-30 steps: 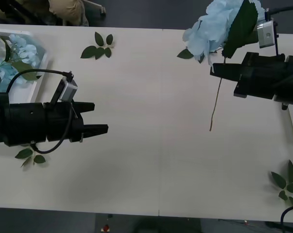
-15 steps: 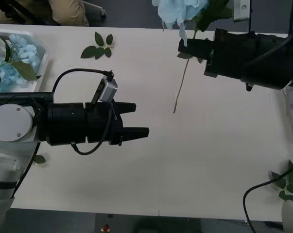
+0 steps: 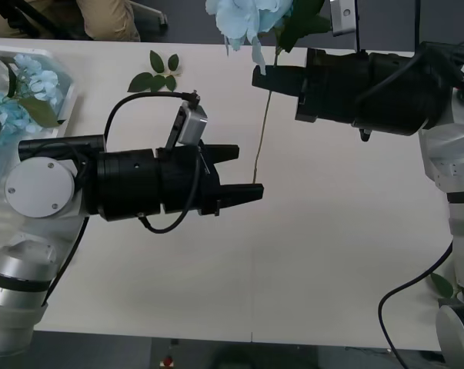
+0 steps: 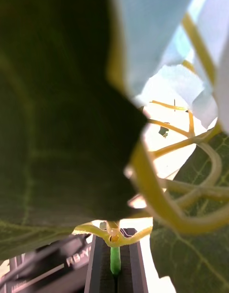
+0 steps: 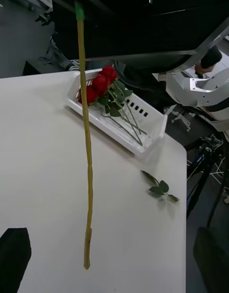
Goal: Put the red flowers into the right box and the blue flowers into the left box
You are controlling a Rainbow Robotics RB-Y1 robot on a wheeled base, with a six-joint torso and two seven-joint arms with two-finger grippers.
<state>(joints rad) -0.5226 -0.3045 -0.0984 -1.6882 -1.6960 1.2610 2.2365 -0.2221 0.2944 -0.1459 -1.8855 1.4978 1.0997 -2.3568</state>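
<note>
My right gripper (image 3: pixel 261 78) is shut on the thin stem (image 3: pixel 261 131) of a pale blue flower (image 3: pixel 243 17), held high over the table's far middle. In the right wrist view the green stem (image 4: pixel 114 260) sits between the closed fingers, under leaves and blue petals. My left gripper (image 3: pixel 245 174) is open at mid-table, and the stem's lower end hangs just ahead of its fingers (image 5: pixel 13 255). The left box (image 3: pixel 65 101) at far left holds blue flowers (image 3: pixel 33 75). The right box (image 5: pixel 143 141) holds red flowers (image 5: pixel 99 84).
Loose green leaf sprigs lie on the table: one (image 3: pixel 156 72) at the far edge near the left box, another (image 5: pixel 160 188) in front of the right box. The white tabletop (image 3: pixel 332 254) stretches toward me. A person sits beyond the far edge.
My right gripper has carried the blue flower leftward toward the middle. My left gripper, still open, has moved right until its fingers are beside the hanging stem's end.
</note>
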